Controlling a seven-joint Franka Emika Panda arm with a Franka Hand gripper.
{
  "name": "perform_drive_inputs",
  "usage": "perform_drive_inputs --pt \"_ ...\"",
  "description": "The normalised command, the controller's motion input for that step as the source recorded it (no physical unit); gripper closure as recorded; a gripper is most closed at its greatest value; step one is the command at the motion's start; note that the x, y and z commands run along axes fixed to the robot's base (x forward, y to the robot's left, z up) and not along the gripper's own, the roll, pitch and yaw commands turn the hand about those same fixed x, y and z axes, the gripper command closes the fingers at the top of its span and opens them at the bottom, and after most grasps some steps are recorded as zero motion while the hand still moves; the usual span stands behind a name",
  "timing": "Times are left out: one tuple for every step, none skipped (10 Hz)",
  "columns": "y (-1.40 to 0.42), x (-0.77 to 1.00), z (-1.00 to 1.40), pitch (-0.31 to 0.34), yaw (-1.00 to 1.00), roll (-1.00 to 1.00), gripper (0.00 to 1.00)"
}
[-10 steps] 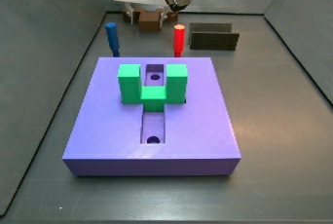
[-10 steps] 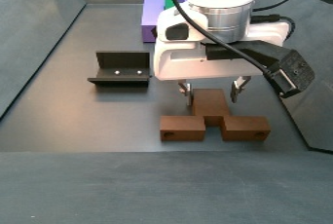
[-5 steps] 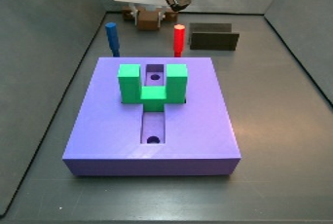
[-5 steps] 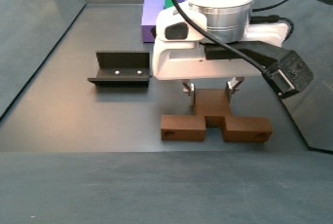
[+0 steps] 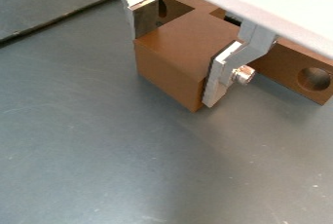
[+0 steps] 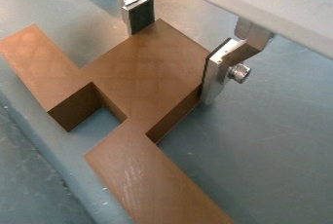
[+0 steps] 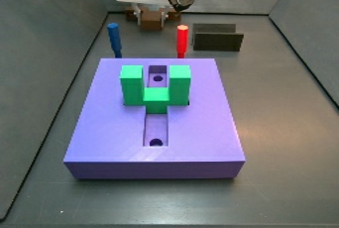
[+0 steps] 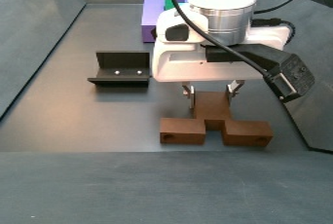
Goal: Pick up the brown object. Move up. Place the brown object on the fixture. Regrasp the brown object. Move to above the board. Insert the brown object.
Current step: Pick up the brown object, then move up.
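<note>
Gripper (image 6: 182,41) sits low over the brown object (image 6: 124,87), silver fingers (image 5: 232,68) straddling its middle block, dark pads against the side faces. They're gripping it. The piece lies flat on the floor, long axis running 9 to 3 o'clock in a side view (image 8: 215,130), directly under the gripper. Matte brown, sharp-edged, stepped shape with a round hole in each arm. Fixture (image 8: 117,69) is at 9–10 o'clock, well apart; board (image 7: 157,119) purple, smooth, with a green block (image 7: 157,85).
</note>
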Motion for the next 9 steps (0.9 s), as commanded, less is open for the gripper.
perform_drive_inputs --pt "0.00 0.00 0.00 0.000 0.00 0.00 1.00" --pt "0.00 0.00 0.00 0.000 0.00 0.00 1.00" --pt "0.00 0.00 0.00 0.000 0.00 0.00 1.00" --pt "0.00 0.00 0.00 0.000 0.00 0.00 1.00" --pt "0.00 0.00 0.00 0.000 0.00 0.00 1.00" --pt "0.00 0.00 0.00 0.000 0.00 0.00 1.00" --pt "0.00 0.00 0.00 0.000 0.00 0.00 1.00" --pt "0.00 0.00 0.00 0.000 0.00 0.00 1.00" --pt "0.00 0.00 0.83 0.000 0.00 0.00 1.00"
